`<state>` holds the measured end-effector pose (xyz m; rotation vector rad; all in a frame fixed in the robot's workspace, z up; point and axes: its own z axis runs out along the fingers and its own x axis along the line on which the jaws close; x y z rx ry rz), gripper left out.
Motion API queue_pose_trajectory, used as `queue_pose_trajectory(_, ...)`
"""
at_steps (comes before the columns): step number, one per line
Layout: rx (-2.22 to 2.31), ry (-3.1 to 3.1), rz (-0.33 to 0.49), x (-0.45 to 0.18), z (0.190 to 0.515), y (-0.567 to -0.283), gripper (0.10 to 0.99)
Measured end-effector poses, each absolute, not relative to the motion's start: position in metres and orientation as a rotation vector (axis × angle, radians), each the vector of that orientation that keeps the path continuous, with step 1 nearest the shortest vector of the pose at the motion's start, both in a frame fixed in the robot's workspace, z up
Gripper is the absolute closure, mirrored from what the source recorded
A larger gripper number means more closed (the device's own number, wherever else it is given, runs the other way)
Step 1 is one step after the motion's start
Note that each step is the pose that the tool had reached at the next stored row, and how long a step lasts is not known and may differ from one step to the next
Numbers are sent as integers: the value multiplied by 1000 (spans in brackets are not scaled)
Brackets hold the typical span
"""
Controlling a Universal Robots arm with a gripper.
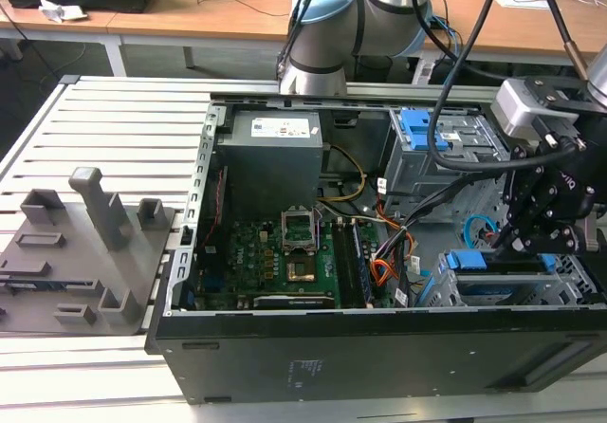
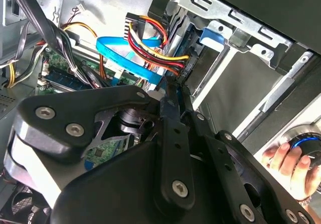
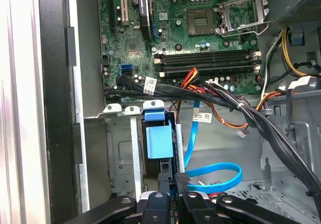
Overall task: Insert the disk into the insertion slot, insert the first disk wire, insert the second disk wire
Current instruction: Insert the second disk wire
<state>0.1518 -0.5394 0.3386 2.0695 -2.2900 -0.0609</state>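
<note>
The disk sits inside the insertion slot (image 1: 498,293); its blue carrier (image 3: 159,141) shows at the slot's mouth and in the exterior view (image 1: 465,260). My gripper (image 1: 517,243) hangs over that low cage at the exterior view's right. In both wrist views its fingers (image 3: 159,200) are closed on the small dark plug of the second disk wire (image 3: 213,176), the flat light-blue cable (image 2: 125,58), right at the disk's end. The first disk wire (image 2: 155,50), a red, yellow and black bundle, runs to the disk beside the gripper (image 2: 173,86). Whether either plug is seated is hidden.
The taller cage with a blue latch (image 1: 422,124) stands behind the gripper. Thick black cable bundles (image 3: 251,116) cross between motherboard (image 3: 200,23) and drive bay. A person's hand (image 2: 286,158) rests on a round device outside the case. A grey fixture plate (image 1: 76,252) lies at the exterior view's left.
</note>
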Motion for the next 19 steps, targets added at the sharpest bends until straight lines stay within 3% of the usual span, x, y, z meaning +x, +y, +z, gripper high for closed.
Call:
queue_pose_trajectory(6, 2069, -2290, -61, 152, 337, -540, 922)
queue_pose_trajectory(8, 2070, -2290, -61, 152, 338, -540, 847)
queue_pose_trajectory(12, 2069, -2290, -60, 152, 362, -538, 847)
queue_pose_trajectory(14, 2069, -2290, -61, 152, 369, -538, 980)
queue_pose_trajectory(19, 2070, -2290, -60, 149, 375, -538, 980)
